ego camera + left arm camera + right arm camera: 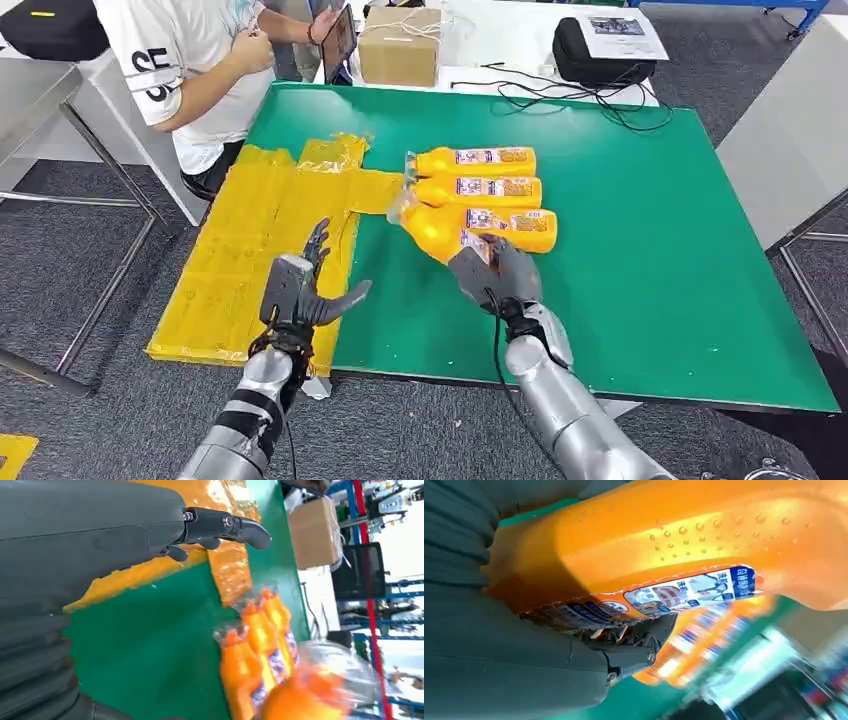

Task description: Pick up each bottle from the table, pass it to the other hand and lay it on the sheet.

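Your right hand (497, 272) gripped the bottle (440, 231), neck toward ten o'clock, facing your spread, empty left hand (300, 290).

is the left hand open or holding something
Open. The left hand hovers over the yellow sheet with fingers spread and nothing in it; the right hand grips an orange bottle.

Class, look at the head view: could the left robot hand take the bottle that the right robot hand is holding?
Probably yes. The left robot hand is open over the yellow sheet, and nothing lies between it and the held bottle in the right robot hand.
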